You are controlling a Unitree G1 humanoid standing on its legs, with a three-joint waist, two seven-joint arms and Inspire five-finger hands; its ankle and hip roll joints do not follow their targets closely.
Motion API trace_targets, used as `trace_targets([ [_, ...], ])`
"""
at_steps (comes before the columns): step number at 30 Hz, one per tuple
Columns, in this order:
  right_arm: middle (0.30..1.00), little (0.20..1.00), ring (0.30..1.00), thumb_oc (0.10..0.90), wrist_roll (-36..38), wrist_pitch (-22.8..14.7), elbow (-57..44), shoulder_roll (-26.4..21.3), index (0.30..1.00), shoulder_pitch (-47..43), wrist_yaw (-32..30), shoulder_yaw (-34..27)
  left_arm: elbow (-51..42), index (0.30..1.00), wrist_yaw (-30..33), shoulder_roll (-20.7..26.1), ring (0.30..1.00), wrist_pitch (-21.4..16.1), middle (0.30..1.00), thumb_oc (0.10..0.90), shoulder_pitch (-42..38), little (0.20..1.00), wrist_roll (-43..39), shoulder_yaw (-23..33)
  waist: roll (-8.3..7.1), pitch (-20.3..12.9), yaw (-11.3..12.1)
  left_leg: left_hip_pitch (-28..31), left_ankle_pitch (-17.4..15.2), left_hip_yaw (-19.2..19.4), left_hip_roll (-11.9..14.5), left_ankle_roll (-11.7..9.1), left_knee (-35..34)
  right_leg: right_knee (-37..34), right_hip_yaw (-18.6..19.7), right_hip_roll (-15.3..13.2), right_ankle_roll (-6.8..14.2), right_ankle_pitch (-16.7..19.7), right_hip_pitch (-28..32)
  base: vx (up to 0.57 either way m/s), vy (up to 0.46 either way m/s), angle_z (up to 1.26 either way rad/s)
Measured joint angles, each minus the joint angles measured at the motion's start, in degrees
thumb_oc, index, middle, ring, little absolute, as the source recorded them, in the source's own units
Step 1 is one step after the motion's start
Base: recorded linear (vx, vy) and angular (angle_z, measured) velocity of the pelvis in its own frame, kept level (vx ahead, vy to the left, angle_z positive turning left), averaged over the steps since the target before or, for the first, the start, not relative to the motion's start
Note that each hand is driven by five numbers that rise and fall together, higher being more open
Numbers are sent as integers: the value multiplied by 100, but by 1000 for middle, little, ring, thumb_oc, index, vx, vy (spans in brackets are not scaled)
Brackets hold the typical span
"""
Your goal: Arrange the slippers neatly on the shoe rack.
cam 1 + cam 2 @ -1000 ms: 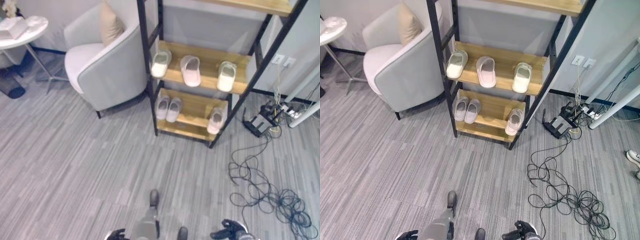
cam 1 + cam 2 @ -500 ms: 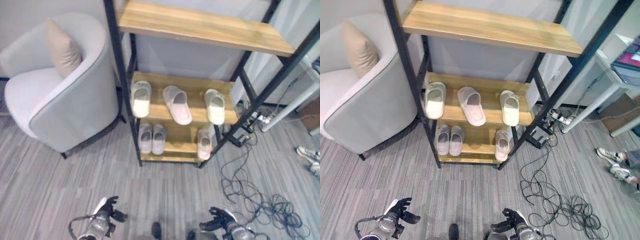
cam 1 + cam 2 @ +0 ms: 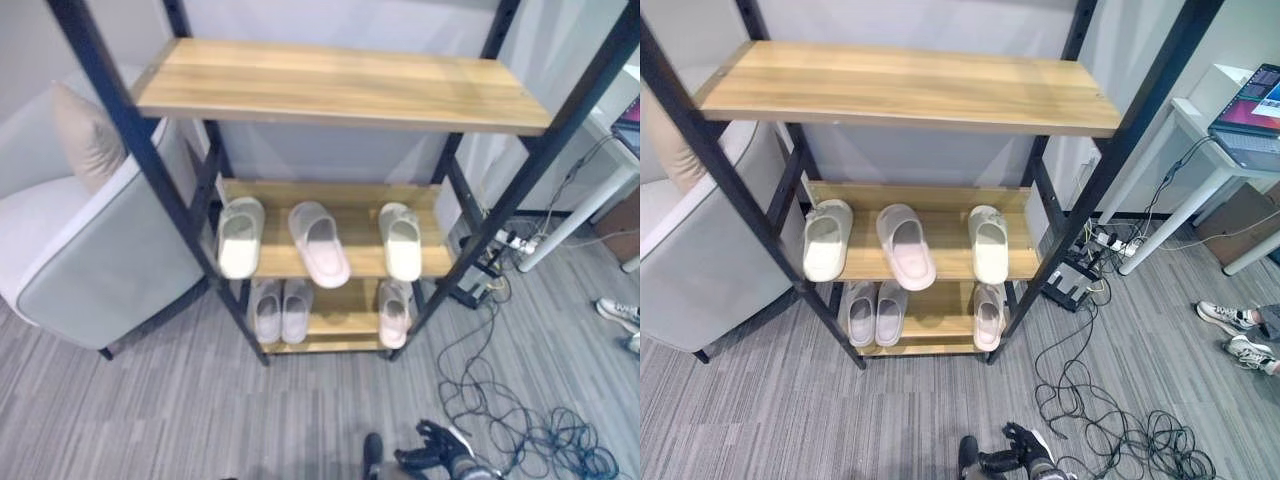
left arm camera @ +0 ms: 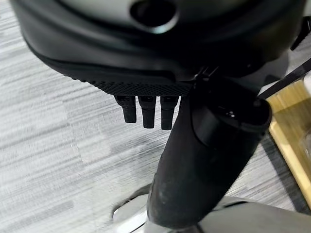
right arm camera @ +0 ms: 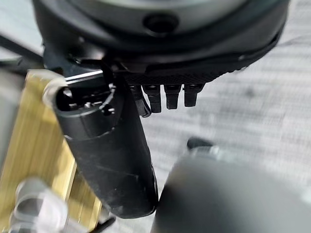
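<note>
A lab or office corner staged as a living room: a grey armchair (image 3: 90, 260) at 9 o'clock, a shoe rack (image 3: 340, 95) ahead, loose cables (image 3: 1110, 425) and a laptop (image 3: 1252, 100) at 3 o'clock.

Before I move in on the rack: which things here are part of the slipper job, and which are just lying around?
Part of the job:
- shoe rack
- three slippers on the middle shelf
- three slippers on the bottom shelf
- right robot hand, low and holding nothing
- left robot hand, holding nothing

Just lying about:
- armchair with cushion
- cables on the floor
- a person's shoes
- laptop
</note>
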Motion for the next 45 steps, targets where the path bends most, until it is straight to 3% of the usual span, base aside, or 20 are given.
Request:
trace_targets([
  [1,900,900,900,800,-2,-30,-238,-273,900,143,-45,-116,-211,900,100,47,900,14,900,800,-19,900,1,-99,103,76,63,-640,270,230,485,96,1428,121,-98,121,-186,-237,64,45,-86,17],
  [2,900,900,900,800,0,-7,-279,-353,900,87,-177,-203,-337,900,129,85,900,-12,900,800,77,900,4,-126,68,110,109,-827,218,192,609,109,1699,163,-21,239,-304,-329,158,75,-92,-21],
  [4,900,900,900,800,5,-45,-302,-525,900,-15,-430,-293,-504,900,197,195,900,-44,900,800,67,900,41,-216,-26,149,117,-852,121,124,668,76,1223,194,73,355,-392,-462,259,139,21,-34],
  [7,900,900,900,800,48,86,-746,-790,900,6,-536,-472,-480,900,224,182,900,-18,900,800,-47,900,72,-266,-30,240,70,-860,175,-201,492,-57,-555,0,80,430,-326,-422,384,134,76,-5],
  [8,900,900,900,800,79,-193,-932,-838,900,123,-557,-451,-454,900,215,142,900,-17,900,800,-59,900,29,-164,67,322,6,-772,474,-198,460,-143,-1666,-183,74,538,-246,-356,576,144,135,-22],
  [9,900,900,900,800,86,-303,-624,-781,900,-39,-610,-430,-424,900,217,129,900,-16,900,800,-43,900,-2,-165,8,353,33,-682,741,-234,463,-203,-2171,-292,84,620,-288,-297,710,101,97,-19],
  [12,900,900,900,800,82,-245,56,-536,900,-221,-627,-373,-380,900,223,83,900,-28,900,800,-87,900,15,-184,109,318,36,-482,1007,-595,376,-176,-2417,-494,125,711,-282,-342,973,132,194,-14],
  [13,900,900,900,800,85,-251,574,-314,900,-246,-641,-399,-251,900,228,-27,900,-20,900,800,-31,900,88,-216,207,272,6,-106,1138,-597,337,-170,-2617,-604,204,684,-254,-381,1148,114,224,-21],
  [14,900,900,900,800,104,-276,1248,-110,900,-352,-639,-398,-181,900,222,-67,900,-20,900,800,-88,900,77,-172,224,260,29,262,1400,-441,188,-14,-3093,-598,274,511,-157,-426,1245,130,271,-16],
  [15,900,900,900,800,148,-254,1518,-36,900,-374,-632,-394,-182,900,222,-77,900,-21,900,800,-81,900,55,-169,239,251,40,399,1448,-429,115,26,-3236,-597,282,447,-101,-460,1320,41,135,0],
  [20,900,900,900,800,330,-150,1971,203,900,-352,-447,-401,-334,900,223,-63,900,-74,900,800,-191,900,-10,-181,278,28,38,519,1390,-453,-282,331,-3341,-486,256,60,147,-587,1363,34,85,10],
  [24,900,900,900,800,340,-150,1895,261,900,-366,-395,-393,-395,900,223,-62,900,-131,900,800,-201,900,-17,-229,241,-168,53,595,1340,-461,-353,422,-3346,-337,272,-30,258,-653,1362,3,32,2],
  [29,900,900,900,800,441,-253,1534,244,900,-249,-429,-395,-2206,900,221,152,900,-402,900,800,584,900,-474,-226,135,-300,257,529,1395,-534,-399,396,-3374,-569,201,-41,280,-640,1444,-43,11,7],
  [31,900,900,900,800,435,-352,1541,223,900,-138,-497,-395,-2796,900,220,166,900,-683,900,800,776,900,-485,-232,177,-338,359,447,1383,-650,-389,367,-3376,-604,70,-9,258,-625,1400,-49,32,30],
  [33,900,900,900,800,430,-348,1535,194,900,-196,-522,-402,-3219,900,180,203,900,-597,900,800,1108,900,-715,-225,249,-381,389,320,1424,-666,-378,363,-3377,-626,36,10,247,-598,1352,-54,39,10],
  [36,900,900,900,800,435,-339,1549,79,900,-90,-531,-411,-4458,900,-62,642,900,-623,900,800,1665,900,-846,-467,304,-389,361,208,1495,-805,-406,389,-3376,-621,-114,3,251,-580,1266,-2,11,24],
  [38,900,900,900,800,436,-275,1569,4,900,-58,-533,-414,-4720,900,-185,791,900,-636,900,800,1727,900,-858,-495,352,-394,499,193,1555,-847,-426,388,-3376,-623,-135,-5,263,-574,1274,1,4,15],
  [44,900,900,900,800,191,-255,1614,-10,900,-143,-614,-406,-6645,900,-791,1793,900,-806,900,800,2359,900,-929,-320,405,-361,722,198,1538,-996,-454,367,-3377,-626,-274,-5,289,-594,1346,-6,-3,12],
  [45,900,900,900,800,181,-254,1614,-17,900,-163,-656,-401,-6745,900,-831,1773,900,-853,900,800,2425,900,-959,-235,436,-359,784,190,1551,-1015,-461,367,-3377,-627,-291,-6,292,-595,1354,-13,-12,9],
])
